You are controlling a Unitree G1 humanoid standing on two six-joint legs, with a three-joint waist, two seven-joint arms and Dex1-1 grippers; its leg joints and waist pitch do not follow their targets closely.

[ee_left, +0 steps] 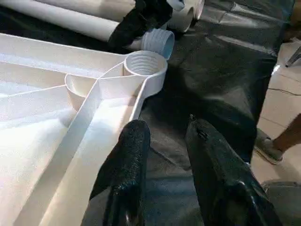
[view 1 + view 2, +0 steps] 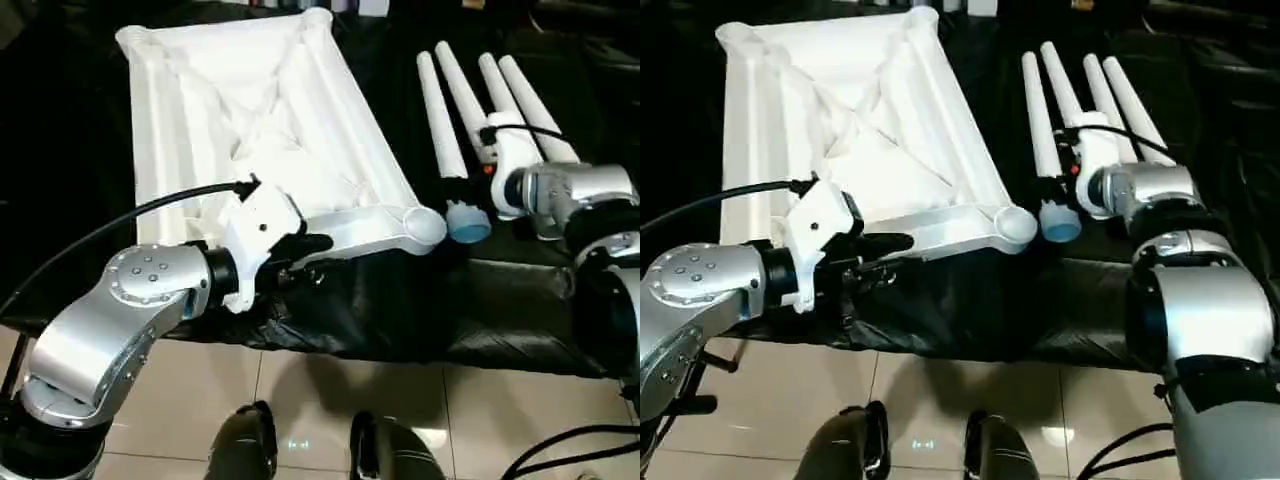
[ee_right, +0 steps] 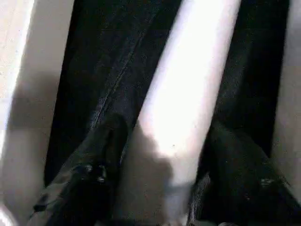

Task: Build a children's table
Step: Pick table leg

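Left eye view: tabletop [image 2: 250, 110] upside down on my black-draped desk [image 2: 420, 310], four legs [image 2: 470, 95] beside it. Left claw [image 1: 162, 141] part-open, straddling the top's near rim. Right claw [image 3: 160, 141] brackets one leg; grip unconfirmed, I cannot tell.

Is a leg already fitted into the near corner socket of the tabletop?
No, the socket gapes empty, and the nearest leg lies beside it on the black cloth.
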